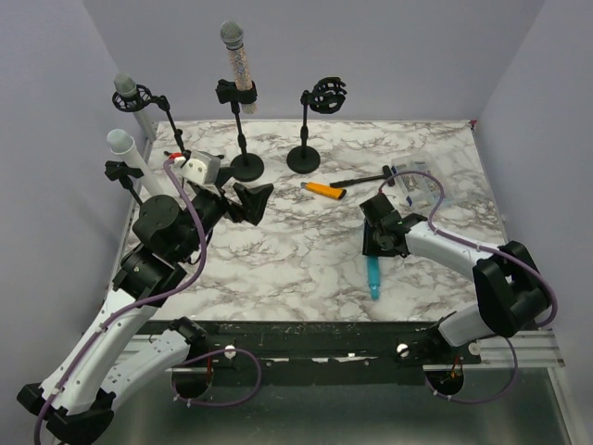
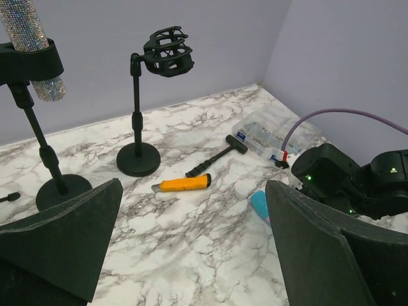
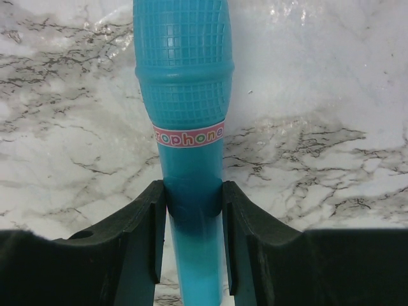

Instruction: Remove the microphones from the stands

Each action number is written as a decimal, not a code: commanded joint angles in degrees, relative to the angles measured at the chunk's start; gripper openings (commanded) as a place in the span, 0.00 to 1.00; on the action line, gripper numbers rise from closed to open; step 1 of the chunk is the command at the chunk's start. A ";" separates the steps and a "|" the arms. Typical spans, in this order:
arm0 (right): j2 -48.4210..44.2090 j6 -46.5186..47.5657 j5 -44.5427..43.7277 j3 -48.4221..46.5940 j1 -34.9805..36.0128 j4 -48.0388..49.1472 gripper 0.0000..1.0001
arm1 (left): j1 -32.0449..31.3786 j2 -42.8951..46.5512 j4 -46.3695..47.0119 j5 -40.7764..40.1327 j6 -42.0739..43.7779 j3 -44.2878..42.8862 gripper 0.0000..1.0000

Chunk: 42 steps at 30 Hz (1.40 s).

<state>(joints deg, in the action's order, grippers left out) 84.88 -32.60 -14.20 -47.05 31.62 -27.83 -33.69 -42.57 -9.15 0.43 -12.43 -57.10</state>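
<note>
- The blue toy microphone (image 3: 185, 95) is in the right gripper (image 3: 191, 217). The two fingers are closed on its smooth handle, just under the label band, and the gridded head points away from the wrist.
- From above, the microphone (image 1: 372, 276) is low over the marble table (image 1: 278, 269), near the front edge and well apart from every stand. I cannot tell if it touches the table.
- The shock-mount stand (image 1: 324, 97) is empty, so I judge the removal is almost done and only putting down and letting go is left.
- Handling, as a judgement: it looks like hollow plastic, so it is light and stiff. The handle is glossy and round, so it may slip or turn between flat pads.
- The present hold place seems good, because the wider head above the fingers stops sliding in that direction.
- The left gripper (image 2: 191, 191) is wide open and holds nothing. It waits on the left side, in front of the glitter microphone (image 1: 238, 56) in its own stand.
- Open room: bare marble lies around and left of the microphone, enough to lay it flat.
- Things to avoid are behind the right gripper: the orange utility knife (image 1: 324, 190), the black hammer (image 1: 361, 178) and the clear box (image 1: 417, 185).
- The front edge is near, so a round body could roll off there.
</note>
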 commanded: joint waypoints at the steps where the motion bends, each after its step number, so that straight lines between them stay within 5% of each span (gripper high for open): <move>1: 1.85 -0.76 0.87 0.46 0.29 3.23 0.02 | -0.56 -0.40 0.17 -1.57 0.73 -1.26 0.99; 16: 0.33 1.86 -1.08 -1.38 0.28 1.07 0.64 | -0.63 -1.55 0.01 -1.58 0.74 -1.43 0.99; 29: -2.92 5.28 -3.02 -9.99 0.22 1.17 0.79 | -0.71 -1.86 -0.09 -1.40 0.74 -1.57 0.98; 37: -1.01 6.09 4.09 -21.61 -0.57 12.54 0.86 | -1.02 -1.99 -0.06 -1.70 0.82 -1.27 0.99; 42: 2.15 -1.73 14.60 -29.40 -4.78 20.85 0.90 | -1.58 -2.56 -0.12 -1.96 1.13 -1.25 0.98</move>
<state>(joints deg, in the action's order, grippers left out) 84.40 -28.64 -8.58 -70.59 29.93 -16.14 -34.50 -44.73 -9.41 -0.45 -12.10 -57.32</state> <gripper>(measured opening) 0.884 0.980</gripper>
